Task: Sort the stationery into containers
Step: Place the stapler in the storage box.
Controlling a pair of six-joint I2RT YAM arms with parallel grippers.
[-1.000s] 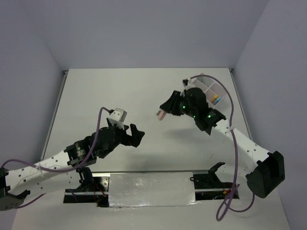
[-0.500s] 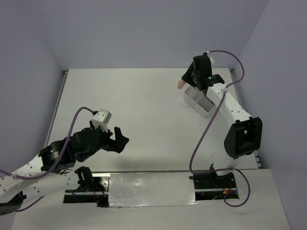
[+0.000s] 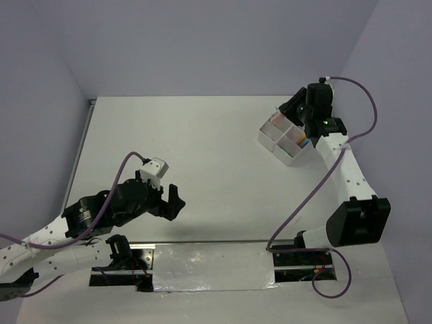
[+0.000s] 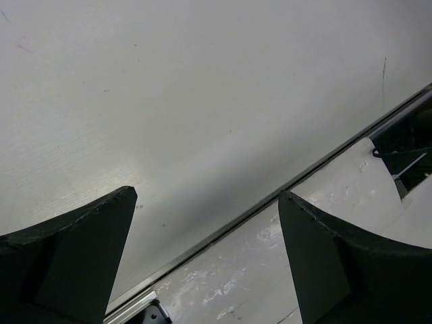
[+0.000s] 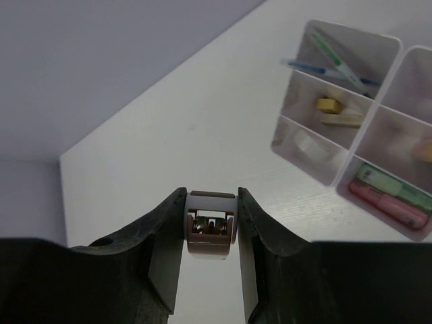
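Tray (image 3: 273, 149): white sq, 6 compts.

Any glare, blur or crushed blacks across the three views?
Top external: sharp, even light; glare on the foil strip. Left wrist: left gripper dark, detail still visible; sheen on the strip. Right wrist: piece in the right gripper sharp, tray a bit softer.

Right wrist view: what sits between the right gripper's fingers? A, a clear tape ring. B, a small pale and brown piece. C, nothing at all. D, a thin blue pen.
B: the right gripper is closed on a small pale and brown piece, pinched between its two fingers.
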